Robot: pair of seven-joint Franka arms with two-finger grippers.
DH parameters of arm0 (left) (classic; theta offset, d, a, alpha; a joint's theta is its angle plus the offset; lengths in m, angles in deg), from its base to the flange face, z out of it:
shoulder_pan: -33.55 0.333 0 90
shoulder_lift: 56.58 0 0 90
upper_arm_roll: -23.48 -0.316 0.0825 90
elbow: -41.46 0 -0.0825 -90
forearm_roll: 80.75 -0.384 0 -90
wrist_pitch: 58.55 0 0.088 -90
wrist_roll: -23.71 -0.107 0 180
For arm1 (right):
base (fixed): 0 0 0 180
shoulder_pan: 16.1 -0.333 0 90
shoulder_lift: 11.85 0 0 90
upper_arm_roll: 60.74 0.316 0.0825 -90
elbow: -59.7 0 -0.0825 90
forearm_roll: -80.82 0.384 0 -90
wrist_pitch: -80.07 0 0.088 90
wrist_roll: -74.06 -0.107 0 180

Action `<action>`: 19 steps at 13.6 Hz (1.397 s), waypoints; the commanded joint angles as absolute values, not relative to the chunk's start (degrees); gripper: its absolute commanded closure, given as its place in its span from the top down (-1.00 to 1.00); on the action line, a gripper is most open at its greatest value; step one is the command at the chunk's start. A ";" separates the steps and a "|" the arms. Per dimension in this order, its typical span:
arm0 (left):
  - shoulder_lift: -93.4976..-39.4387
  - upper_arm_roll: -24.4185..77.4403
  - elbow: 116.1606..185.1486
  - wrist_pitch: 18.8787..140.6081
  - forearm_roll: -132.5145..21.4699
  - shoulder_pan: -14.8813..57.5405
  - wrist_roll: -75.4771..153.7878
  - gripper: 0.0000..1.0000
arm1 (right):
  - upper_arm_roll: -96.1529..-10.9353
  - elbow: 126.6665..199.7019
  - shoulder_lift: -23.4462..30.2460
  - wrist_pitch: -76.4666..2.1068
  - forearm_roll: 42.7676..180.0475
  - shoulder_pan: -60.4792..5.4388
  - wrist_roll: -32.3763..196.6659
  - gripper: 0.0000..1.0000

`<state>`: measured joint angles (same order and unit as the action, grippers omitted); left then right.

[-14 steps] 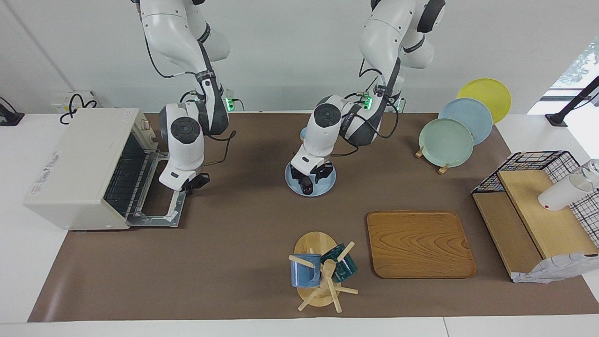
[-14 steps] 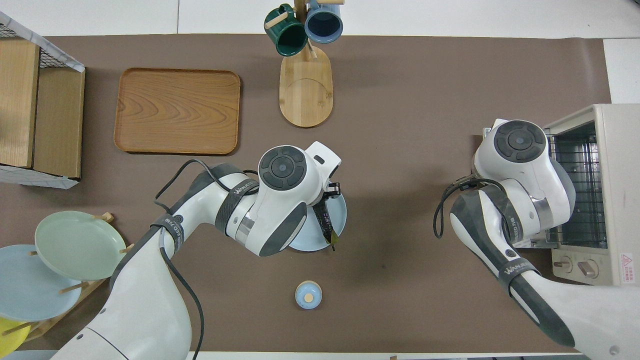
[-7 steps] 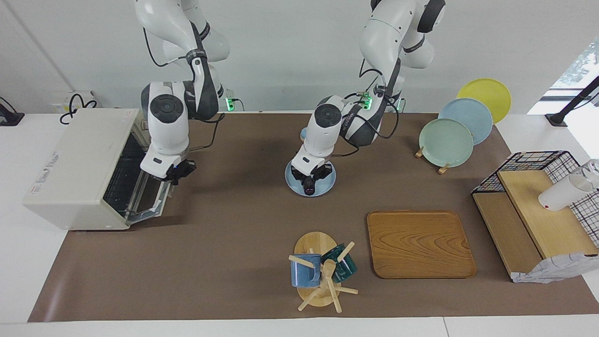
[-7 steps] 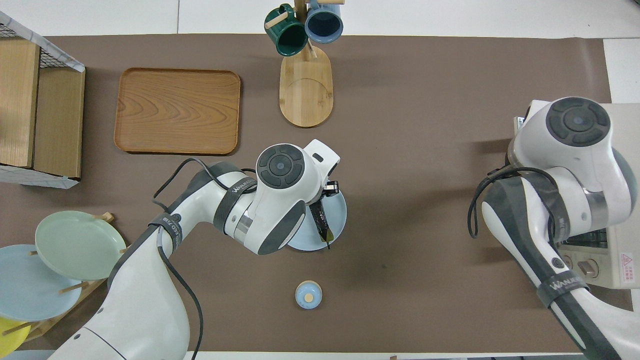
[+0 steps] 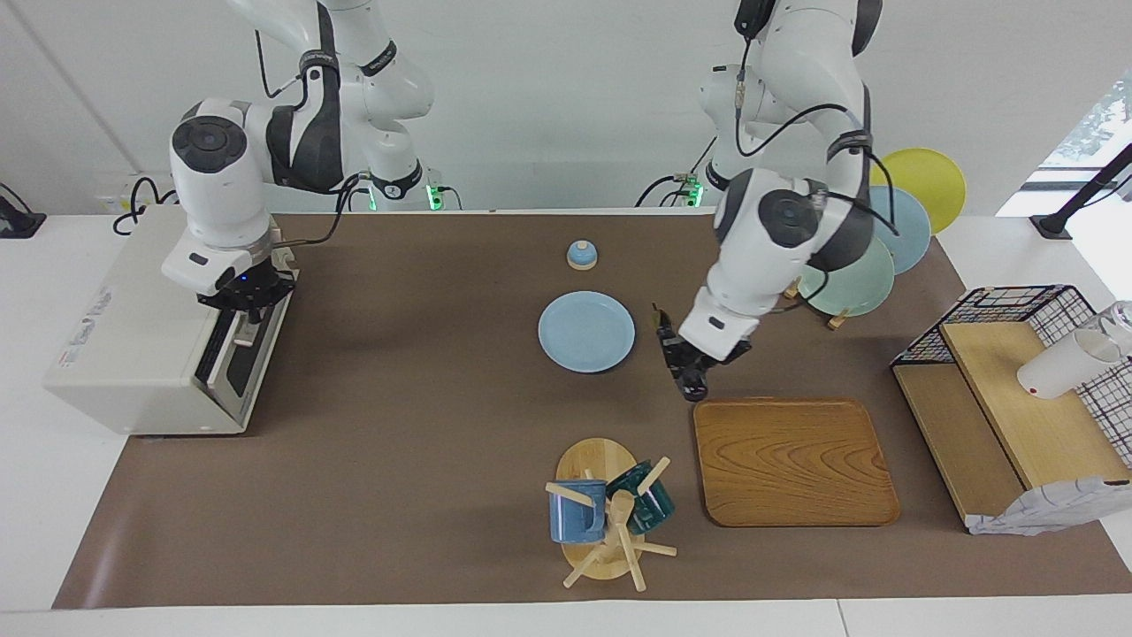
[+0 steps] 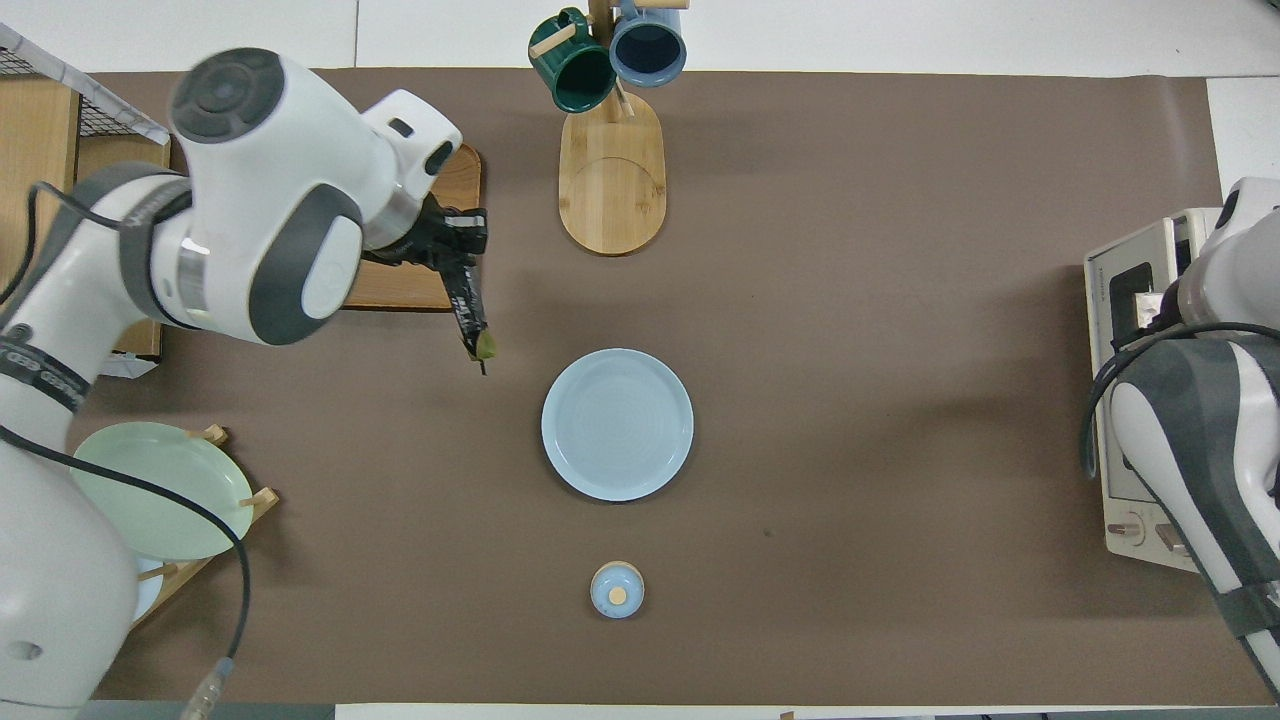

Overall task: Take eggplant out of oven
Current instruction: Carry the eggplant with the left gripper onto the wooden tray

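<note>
The eggplant (image 5: 663, 336), slim and dark with a green stem tip, hangs from my left gripper (image 5: 688, 376), which is shut on it. It is held above the mat between the light blue plate (image 5: 586, 332) and the wooden tray (image 5: 791, 460). In the overhead view the eggplant (image 6: 468, 310) points from the left gripper (image 6: 450, 240) toward the plate (image 6: 617, 423). The cream oven (image 5: 133, 318) stands at the right arm's end with its door nearly shut. My right gripper (image 5: 243, 301) is at the door's top edge. The oven (image 6: 1110, 300) shows partly under the right arm.
A mug tree (image 5: 601, 513) with a blue and a green mug stands farther from the robots than the plate. A small blue knobbed lid (image 5: 581, 255) lies nearer to them. A plate rack (image 5: 893, 221) and a black wire basket (image 5: 1017, 305) with wooden boards are at the left arm's end.
My left gripper lifted the eggplant off the blue plate and carried it toward the wooden tray. My right gripper swung the oven door up from flat to nearly shut.
</note>
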<state>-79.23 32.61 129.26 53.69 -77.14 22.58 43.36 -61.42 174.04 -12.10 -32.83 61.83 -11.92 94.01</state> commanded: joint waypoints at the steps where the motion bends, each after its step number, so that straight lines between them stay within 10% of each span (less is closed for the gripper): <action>1: -87.75 33.07 121.29 52.80 -77.84 27.11 37.19 -1.00 | -61.18 173.70 -12.64 -30.25 62.43 -10.73 95.15 -0.96; 7: -98.68 32.80 108.25 54.55 -81.88 32.23 31.73 -1.00 | -61.10 159.03 -10.98 -17.85 70.62 -11.26 94.89 -0.48; 9: -98.42 32.71 110.88 55.26 -85.39 33.27 27.94 -1.00 | -61.10 157.35 -10.19 -15.66 74.73 -10.91 94.63 0.99; 13: -95.70 32.71 118.17 60.53 -85.41 33.63 24.86 -1.00 | -61.27 156.02 -9.57 -12.04 79.67 -10.21 87.25 1.00; 15: -95.35 32.71 117.84 59.67 -85.41 33.63 24.77 0.99 | -62.93 156.02 -10.00 -11.69 78.45 -14.39 86.89 1.00; 19: -92.38 32.63 116.34 54.04 -82.17 33.72 25.64 1.00 | -69.10 158.03 -12.28 -12.21 78.62 -18.91 86.89 1.00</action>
